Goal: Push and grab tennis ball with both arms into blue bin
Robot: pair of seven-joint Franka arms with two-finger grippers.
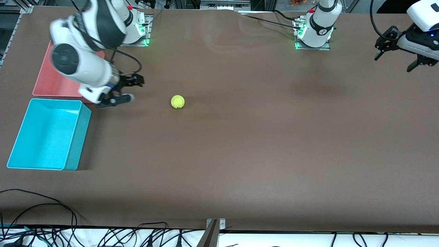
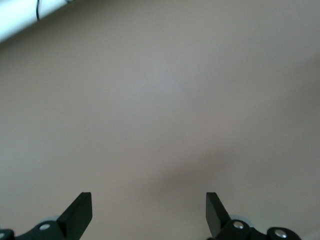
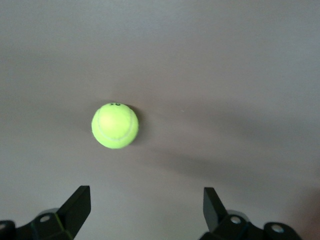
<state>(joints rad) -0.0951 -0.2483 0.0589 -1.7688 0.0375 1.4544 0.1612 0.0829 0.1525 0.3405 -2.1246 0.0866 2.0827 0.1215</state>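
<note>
Tennis ball [image 1: 177,102]: it rests alone on the bare brown bench [image 1: 240,144], nothing touching it; taking the ball as landmark, every place below is given from it.
Right claw [image 1: 127,90]: well above the bench beside the ball, toward the right arm's end, its two fingers spread apart and empty; its wrist view shows the ball [image 3: 115,125] ahead of the open fingertips, not yet between them, which looks like a line-up for a grab.
Left claw [image 1: 398,55]: high in the air, well apart from the ball at the left arm's end, fingers spread and holding nothing; its wrist view shows only bare bench, so this arm appears to be waiting.
Blue bin [image 1: 20,137]: well apart from the ball at the right arm's end and nearer to the front camera than the ball; it stands open and looks empty, a ready target.
Pink bin [image 1: 48,82]: just beside the blue bin, farther from the front camera, partly hidden by the right arm.
In the way: nothing lies between ball and blue bin except the right claw itself; a nudge may roll the ball off.
Cables [image 1: 68,233]: along the bench edge nearest the front camera, well apart from the ball.
</note>
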